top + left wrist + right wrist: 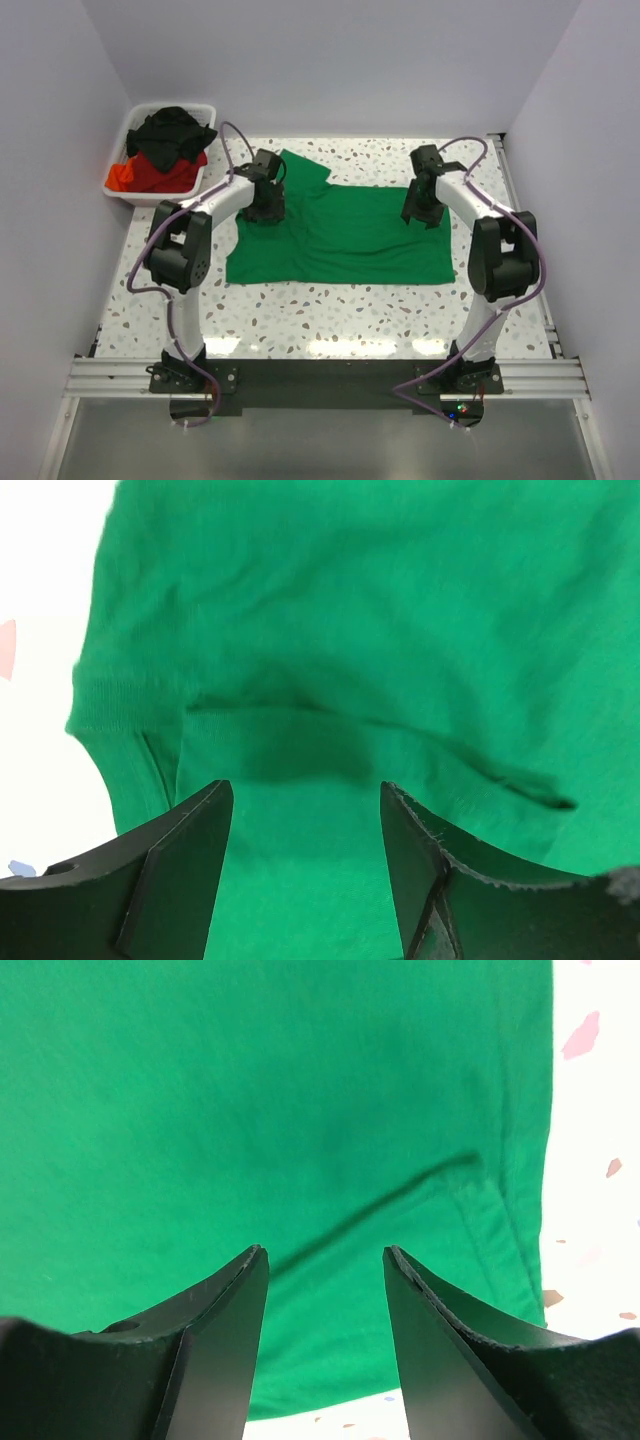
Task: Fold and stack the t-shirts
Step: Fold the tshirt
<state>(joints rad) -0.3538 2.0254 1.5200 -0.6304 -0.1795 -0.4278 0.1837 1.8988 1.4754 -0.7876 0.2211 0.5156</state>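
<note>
Folding barely begun, by my reading: green t-shirt (340, 235) lies spread on worktop (330, 310) at frame centre, one sleeve jutting at upper left, creases showing in wrist views. Left pincer (305, 790) and right pincer (325, 1252) both released, jaws apart over cloth at shirt's upper corners, nothing gripped. Black t-shirt, red t-shirt and orange t-shirt heaped in white bin (155, 196), upper left. No stack yet; at least four left to fold

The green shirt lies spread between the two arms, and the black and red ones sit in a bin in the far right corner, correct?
Wrong corner: the top view shows the bin at the far left. The rest holds: the green shirt lies spread between the arms, and the black shirt and red shirt sit in the bin.
</note>
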